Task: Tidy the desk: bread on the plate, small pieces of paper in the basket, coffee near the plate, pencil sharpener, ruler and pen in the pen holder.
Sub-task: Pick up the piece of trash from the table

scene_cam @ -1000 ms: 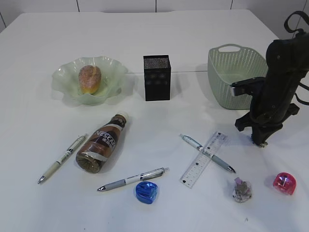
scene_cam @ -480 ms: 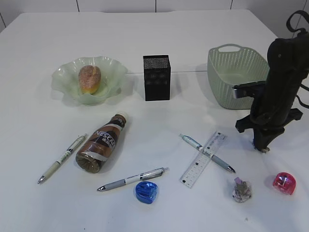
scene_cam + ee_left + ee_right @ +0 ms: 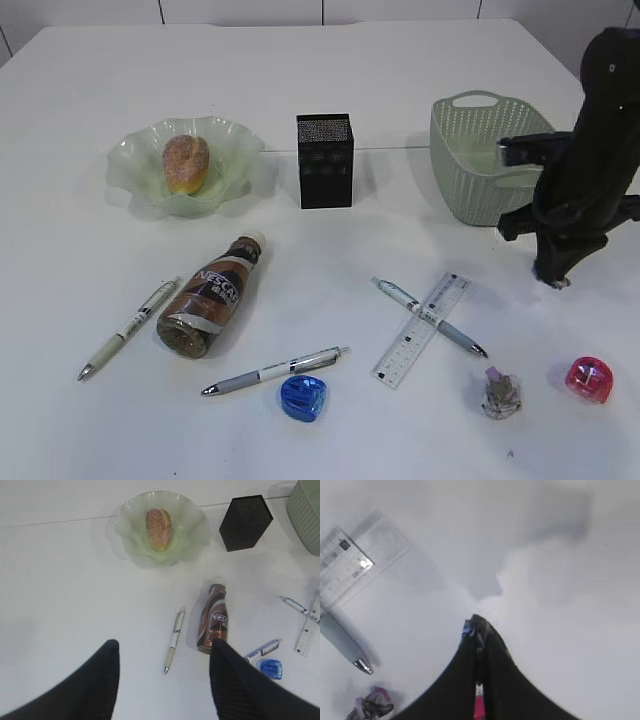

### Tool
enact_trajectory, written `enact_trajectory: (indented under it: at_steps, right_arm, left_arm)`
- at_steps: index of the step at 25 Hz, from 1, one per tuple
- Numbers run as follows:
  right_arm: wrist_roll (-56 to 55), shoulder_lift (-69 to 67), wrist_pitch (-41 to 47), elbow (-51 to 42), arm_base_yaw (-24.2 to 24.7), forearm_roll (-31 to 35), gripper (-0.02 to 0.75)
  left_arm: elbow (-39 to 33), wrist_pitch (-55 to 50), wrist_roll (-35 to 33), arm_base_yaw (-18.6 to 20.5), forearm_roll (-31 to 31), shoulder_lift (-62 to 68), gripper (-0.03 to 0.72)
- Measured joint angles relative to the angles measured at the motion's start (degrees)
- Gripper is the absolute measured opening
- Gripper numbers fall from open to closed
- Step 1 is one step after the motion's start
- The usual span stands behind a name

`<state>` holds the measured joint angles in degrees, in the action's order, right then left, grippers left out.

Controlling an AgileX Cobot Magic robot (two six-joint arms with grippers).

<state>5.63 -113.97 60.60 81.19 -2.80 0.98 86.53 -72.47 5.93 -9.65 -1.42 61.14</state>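
Paper step in hand, judging by the right gripper (image 3: 556, 281): jaws pressed together, pinching a small scrap, likely paper, in front of the pale green plastic basket (image 3: 470, 160). Next: carry over the rim, release. Left gripper (image 3: 165, 680): jaws spread, empty.

Pens (image 3: 275, 371) three, sharpeners (image 3: 303, 397) two, ruler (image 3: 422, 329) one.

Exterior view slanting down across the table; wrist views downward, left high, right close, sharing the ruler (image 3: 423, 328)

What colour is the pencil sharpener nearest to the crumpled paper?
Pink-red pencil sharpener, clearest in the exterior view.
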Motion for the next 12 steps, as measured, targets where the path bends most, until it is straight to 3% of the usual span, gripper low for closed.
enact_trajectory:
  at_steps: [9, 12]
  right_arm:
    - [-3.0, 2.3, 3.8, 9.0, 0.0, 0.1, 0.023]
    - [-3.4, 2.3, 3.7, 17.3, 0.0, 0.1, 0.022]
  left_arm:
    - [0.0, 0.0, 0.0, 0.0, 0.0, 0.0, 0.401]
    - [0.0, 0.0, 0.0, 0.0, -0.1, 0.0, 0.401]
